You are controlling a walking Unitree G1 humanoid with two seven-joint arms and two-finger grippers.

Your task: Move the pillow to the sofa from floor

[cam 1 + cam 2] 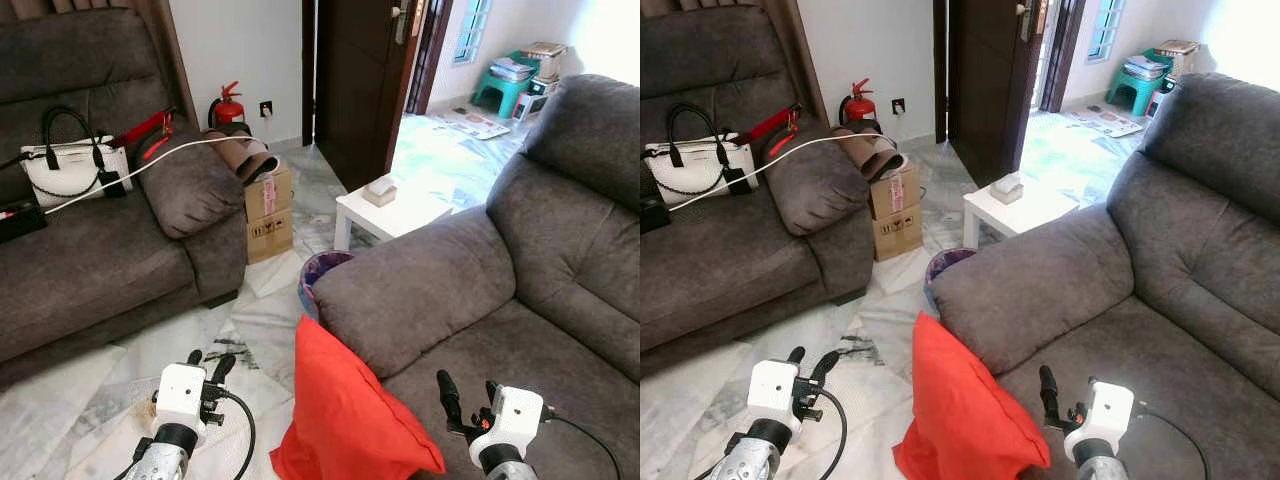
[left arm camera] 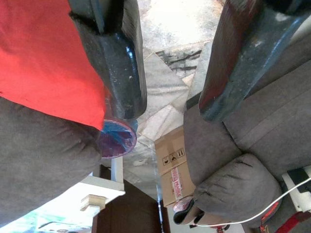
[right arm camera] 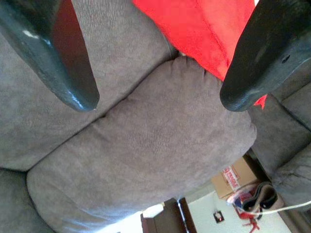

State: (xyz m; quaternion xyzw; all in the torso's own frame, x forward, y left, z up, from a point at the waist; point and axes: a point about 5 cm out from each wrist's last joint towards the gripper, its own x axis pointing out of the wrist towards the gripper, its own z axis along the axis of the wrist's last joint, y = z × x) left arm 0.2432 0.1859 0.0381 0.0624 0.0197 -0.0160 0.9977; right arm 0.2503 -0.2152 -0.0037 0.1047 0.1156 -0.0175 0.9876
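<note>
Though ungripped, pillow (image 1: pixel 345 410) between fingers (image 1: pixel 445 392).

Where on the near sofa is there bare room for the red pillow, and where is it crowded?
The near sofa's seat cushion, between its armrest and backrest, is bare. The far sofa is crowded by a white handbag and a cable. The red pillow leans against the armrest.

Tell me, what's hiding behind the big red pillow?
Behind the red pillow sits a round bin with a purple liner, tucked against the grey sofa's armrest. The pillow covers its lower part, and its inside cannot be made out.
</note>
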